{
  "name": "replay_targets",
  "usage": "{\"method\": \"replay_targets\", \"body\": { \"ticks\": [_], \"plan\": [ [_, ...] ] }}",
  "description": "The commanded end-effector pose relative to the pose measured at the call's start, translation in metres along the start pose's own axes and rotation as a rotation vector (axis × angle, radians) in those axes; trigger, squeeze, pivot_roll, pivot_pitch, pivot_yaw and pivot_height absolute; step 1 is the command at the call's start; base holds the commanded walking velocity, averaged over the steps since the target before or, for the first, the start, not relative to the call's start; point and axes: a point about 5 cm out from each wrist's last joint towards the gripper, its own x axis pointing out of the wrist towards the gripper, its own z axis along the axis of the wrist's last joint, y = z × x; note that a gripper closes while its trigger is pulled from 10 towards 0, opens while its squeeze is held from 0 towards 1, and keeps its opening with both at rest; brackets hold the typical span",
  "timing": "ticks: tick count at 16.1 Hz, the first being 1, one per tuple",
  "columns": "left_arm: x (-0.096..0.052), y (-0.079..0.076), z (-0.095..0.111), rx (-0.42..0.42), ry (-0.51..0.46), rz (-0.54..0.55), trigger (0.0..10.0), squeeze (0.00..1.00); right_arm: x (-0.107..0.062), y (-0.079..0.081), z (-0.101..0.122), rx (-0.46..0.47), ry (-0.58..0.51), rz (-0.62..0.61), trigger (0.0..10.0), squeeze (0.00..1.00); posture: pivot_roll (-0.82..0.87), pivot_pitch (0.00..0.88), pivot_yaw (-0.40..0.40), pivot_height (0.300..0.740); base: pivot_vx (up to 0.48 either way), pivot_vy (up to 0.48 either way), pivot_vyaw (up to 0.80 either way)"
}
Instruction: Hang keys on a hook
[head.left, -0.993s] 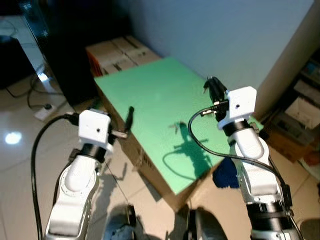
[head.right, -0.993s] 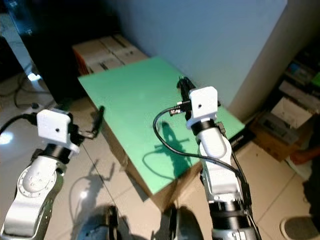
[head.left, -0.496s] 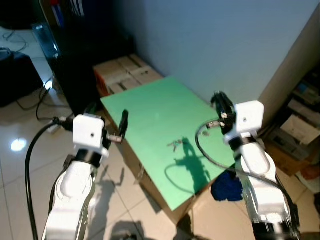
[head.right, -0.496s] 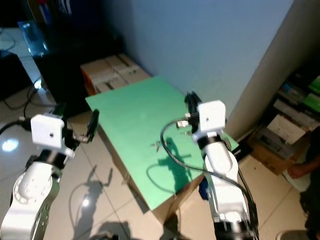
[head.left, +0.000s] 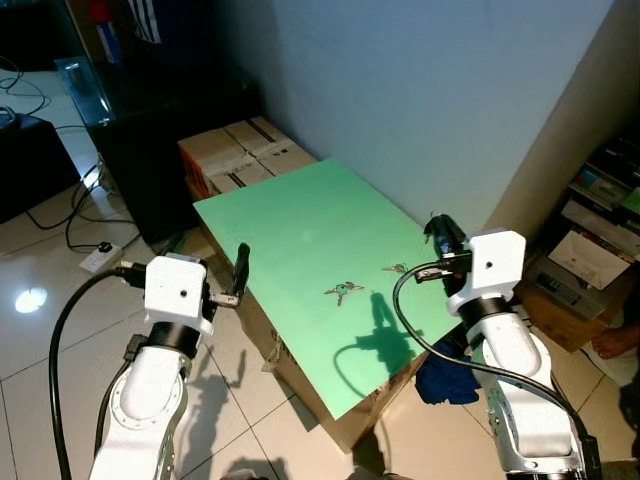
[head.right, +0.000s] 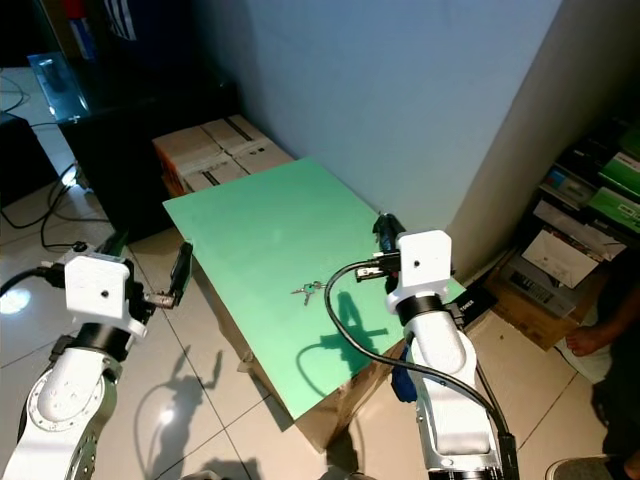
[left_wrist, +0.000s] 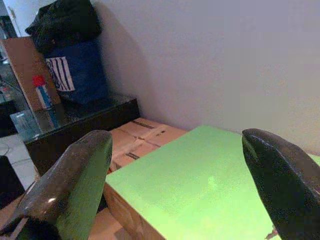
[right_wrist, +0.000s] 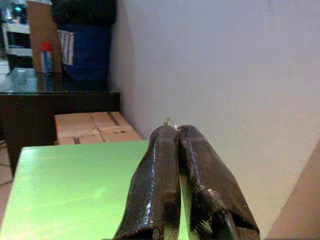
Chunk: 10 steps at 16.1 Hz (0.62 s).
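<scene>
So the keys (head.left: 343, 291) are just lying on the green table (head.left: 290, 230) near its middle, the right pincer (head.left: 436, 232) is pressed together on a small metal ring (right_wrist: 170, 121) above the table's right side, and the left pincer (head.left: 240, 268) hangs spread wide off the table's left edge.

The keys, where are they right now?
The keys lie on the green board, near its middle, between the two arms and closer to the right gripper.

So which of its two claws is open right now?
The left claw: its fingers stand wide apart. The right claw has its fingers pressed together, pinching a small metal ring at their tips.
</scene>
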Motion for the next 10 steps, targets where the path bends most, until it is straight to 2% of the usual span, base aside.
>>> {"method": "replay_targets", "body": {
  "ticks": [1,7,10],
  "plan": [
    [-0.002,0.001,0.001,0.012,-0.003,0.007,10.0,0.0,-0.002,0.003,-0.001,-0.021,0.011,0.032,10.0,0.0,0.01,0.0,-0.03,0.74,0.0,0.0,0.0],
    [-0.004,-0.002,0.005,0.032,-0.03,0.02,10.0,0.0,-0.001,0.013,-0.002,0.004,0.006,0.104,10.0,0.0,0.02,0.0,-0.045,0.74,0.0,0.0,0.8],
    [-0.008,-0.006,0.004,0.048,-0.029,-0.014,10.0,0.0,-0.001,0.017,-0.002,0.014,0.001,0.132,10.0,0.0,0.03,0.0,-0.046,0.74,0.0,0.0,0.8]
  ]
}}
